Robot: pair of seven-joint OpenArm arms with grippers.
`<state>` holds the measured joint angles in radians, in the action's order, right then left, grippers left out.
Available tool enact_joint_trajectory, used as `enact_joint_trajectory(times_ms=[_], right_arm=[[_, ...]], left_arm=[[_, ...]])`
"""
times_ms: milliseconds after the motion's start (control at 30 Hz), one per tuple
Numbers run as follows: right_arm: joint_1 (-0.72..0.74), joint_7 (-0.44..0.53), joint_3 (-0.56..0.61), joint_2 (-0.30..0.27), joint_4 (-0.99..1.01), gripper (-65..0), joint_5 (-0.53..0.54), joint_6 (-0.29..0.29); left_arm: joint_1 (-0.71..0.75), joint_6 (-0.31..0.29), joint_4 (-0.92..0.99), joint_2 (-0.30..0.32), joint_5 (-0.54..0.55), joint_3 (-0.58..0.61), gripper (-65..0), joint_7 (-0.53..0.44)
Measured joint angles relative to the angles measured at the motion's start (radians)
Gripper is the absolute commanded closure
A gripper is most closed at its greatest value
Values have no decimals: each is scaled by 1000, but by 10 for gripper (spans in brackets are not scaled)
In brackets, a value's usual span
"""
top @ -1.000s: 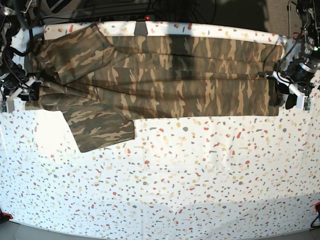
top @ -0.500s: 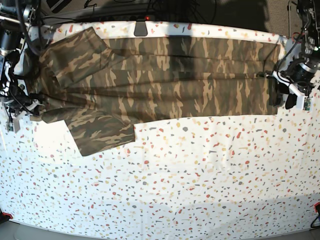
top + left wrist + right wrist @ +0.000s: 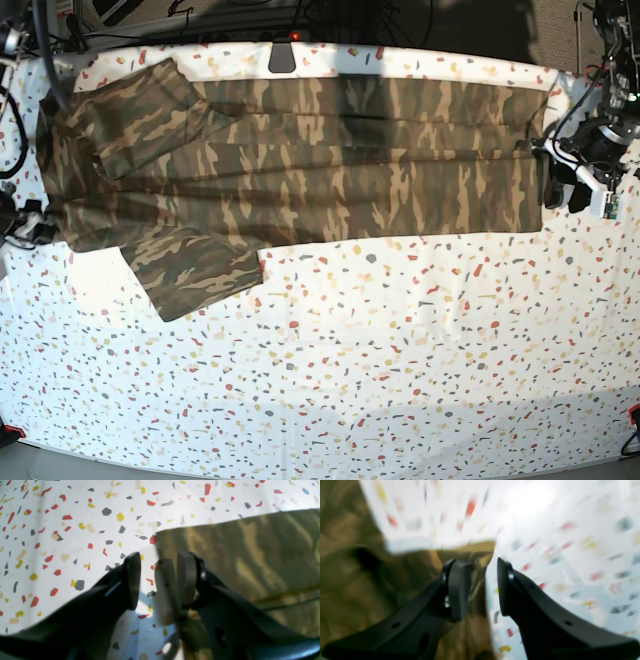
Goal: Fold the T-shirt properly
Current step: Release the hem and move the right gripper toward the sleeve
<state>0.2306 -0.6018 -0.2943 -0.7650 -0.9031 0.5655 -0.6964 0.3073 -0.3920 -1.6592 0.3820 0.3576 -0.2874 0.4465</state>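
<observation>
My left gripper (image 3: 158,582) has its fingers (image 3: 132,580) apart, one over the bare table and the other above the edge of the T-shirt (image 3: 300,160), with a pale tab of something standing between them that I cannot identify. Nothing is clamped there. My right gripper (image 3: 480,590) also has its fingers (image 3: 458,592) spread, one over the cloth and one over the table; that view is badly smeared, so it only seems to me that the shirt's edge passes between them untouched.

The shirt is camouflage in olive, brown and tan streaks. It lies flat along the far side of the table (image 3: 400,350), drawn out into a long band from one arm to the other. One sleeve (image 3: 195,270) juts toward the near side at the right arm's end, and the other sleeve (image 3: 135,110) lies folded over the body.

The table is white, speckled with red, yellow and grey flecks. Dark cables (image 3: 250,20) run beyond its far edge.
</observation>
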Motion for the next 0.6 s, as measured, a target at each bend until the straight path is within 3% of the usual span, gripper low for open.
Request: enact_joint_trajectory(times_ms=[67,433,600], right_arm=[[5,9,0,-2,-2,-211,62,3],[168,-93,-1,107,0,-212,57,3],[272,-140,-3,200,0,-212,3,3]], left_arm=[[0,0,0,0,37,0,-237,2],[0,0,0,-2,67,0,-237,0],[0,0,0,-5,69,0,-237,-10]])
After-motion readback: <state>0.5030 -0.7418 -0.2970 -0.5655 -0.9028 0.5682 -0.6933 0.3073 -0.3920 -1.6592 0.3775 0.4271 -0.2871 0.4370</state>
